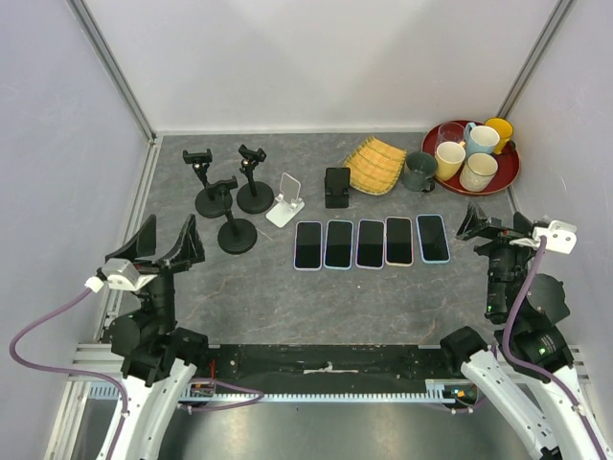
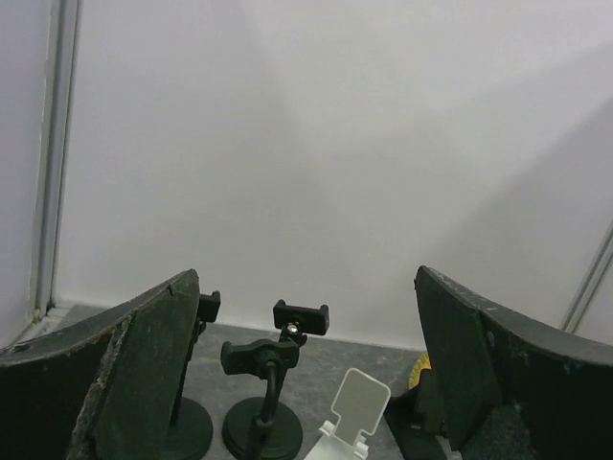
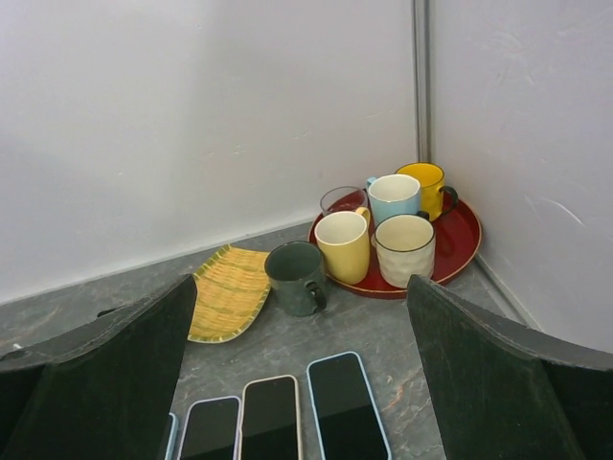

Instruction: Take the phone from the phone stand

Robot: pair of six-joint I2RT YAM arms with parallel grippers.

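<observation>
Five phones (image 1: 370,242) lie flat in a row mid-worktop (image 1: 287,307), just near of five stands: three black clamp stands (image 1: 237,233) at far left, one white folding stand (image 1: 285,201) and one small black stand (image 1: 336,187). The left gripper (image 1: 169,235) hovers near left and the right gripper (image 1: 496,228) at right, both jaws wide, holding nothing. Far right, a red tray (image 1: 508,177) carries four mugs (image 1: 477,171) and one glass (image 1: 450,132), with one green mug (image 1: 419,171) beside it.

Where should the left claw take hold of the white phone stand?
Probably pinch the white phone stand by its raised back plate, across the two side edges, coming from above. The plate tilts up in the open, while its base lies flat and low.
</observation>
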